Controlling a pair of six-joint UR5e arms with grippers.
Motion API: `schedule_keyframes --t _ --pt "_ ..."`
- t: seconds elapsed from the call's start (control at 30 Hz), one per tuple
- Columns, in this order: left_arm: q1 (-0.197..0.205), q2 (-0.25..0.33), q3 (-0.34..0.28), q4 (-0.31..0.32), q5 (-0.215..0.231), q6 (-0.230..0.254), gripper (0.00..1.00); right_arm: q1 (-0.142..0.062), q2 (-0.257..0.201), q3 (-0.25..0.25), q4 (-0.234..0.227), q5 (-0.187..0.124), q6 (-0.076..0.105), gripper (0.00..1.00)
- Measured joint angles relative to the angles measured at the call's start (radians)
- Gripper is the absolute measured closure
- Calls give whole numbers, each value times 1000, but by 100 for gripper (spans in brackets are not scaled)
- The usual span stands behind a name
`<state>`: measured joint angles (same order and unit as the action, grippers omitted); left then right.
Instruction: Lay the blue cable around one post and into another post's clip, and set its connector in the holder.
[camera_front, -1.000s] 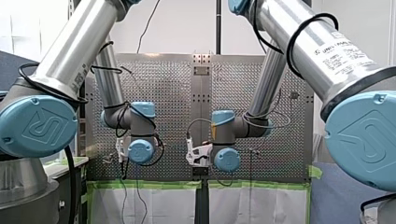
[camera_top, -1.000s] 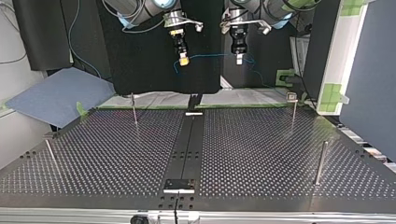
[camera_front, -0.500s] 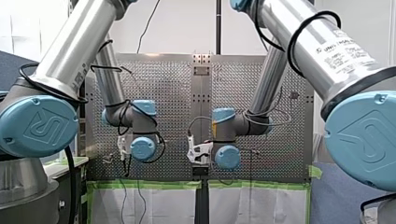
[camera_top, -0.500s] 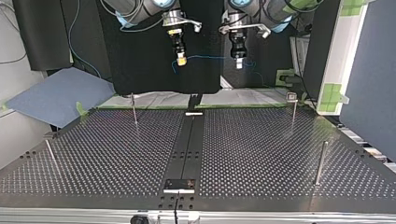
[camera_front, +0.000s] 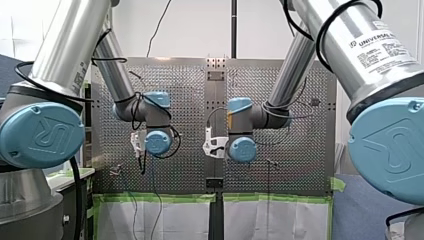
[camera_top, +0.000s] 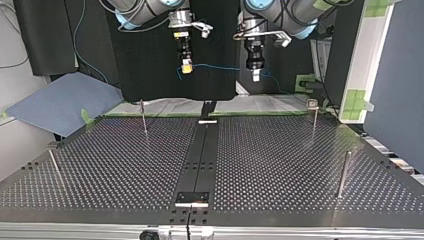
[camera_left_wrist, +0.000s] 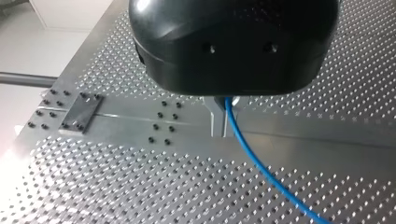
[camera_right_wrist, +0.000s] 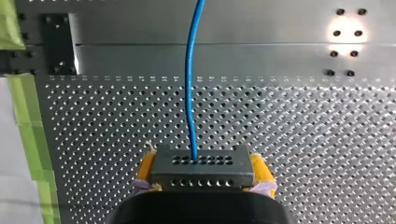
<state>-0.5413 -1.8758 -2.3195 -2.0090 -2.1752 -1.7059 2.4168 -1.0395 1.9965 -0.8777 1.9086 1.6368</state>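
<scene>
Both arms hang well above the bench (camera_top: 280, 165), out toward twelve o'clock in the top view, with nothing yet lowered to the posts. My right hand (camera_top: 187, 66) is clamped on the connector (camera_right_wrist: 203, 173). Its yellow pads (camera_right_wrist: 146, 170) press the block's two short sides. I take it that this leaves the block's broad faces free for seating in the holder later. The blue cable (camera_top: 220, 67) leaves the connector and runs nearly level toward three o'clock, to my left hand (camera_top: 255, 76).

From the left wrist camera the black housing covers the grip itself. The cable comes out from right under it, so I judge that hand to be closed on the cable. From there the rest of the cable droops away toward five o'clock in the top view.

Holding the span between two hands looks deliberate. A fairly straight, controlled length can be swept round a post, where a dangling one would snag. The height keeps it clear of the post tops.

Four posts stand on the bench in the top view:
- a post (camera_top: 143, 119) at about ten o'clock
- a clipped post (camera_top: 314, 122) at two o'clock, with the clip (camera_top: 312, 103) at its top
- two outer posts, one at four o'clock (camera_top: 343, 175) and one at eight (camera_top: 54, 167)

The cable touches none of them. The routing is all still to do.
</scene>
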Motion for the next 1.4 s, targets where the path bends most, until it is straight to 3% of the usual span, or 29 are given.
schedule_keyframes --t 0.1,0.27,0.5,0.73,1.0,1.13,1.4 --pt "7 30 0 -30 -22 4 100 -1 -26 -8 26 -2 15 100" --pt "17 69 1 -69 -50 -3 100 -1 -68 -31 68 -9 21 100" --pt "31 124 34 -124 -89 -40 100 0 -132 -81 132 -51 8 100" --pt "48 176 84 -175 -113 -66 100 -2 -192 -133 178 -86 6 100" --pt "86 242 131 -242 -168 -97 100 2 -259 -203 245 -149 -7 100" --pt "119 278 145 -278 -152 -130 100 4 -270 -232 274 -166 -13 100" --pt "192 351 189 -351 -86 -201 100 10 -271 -299 341 -186 -51 100"
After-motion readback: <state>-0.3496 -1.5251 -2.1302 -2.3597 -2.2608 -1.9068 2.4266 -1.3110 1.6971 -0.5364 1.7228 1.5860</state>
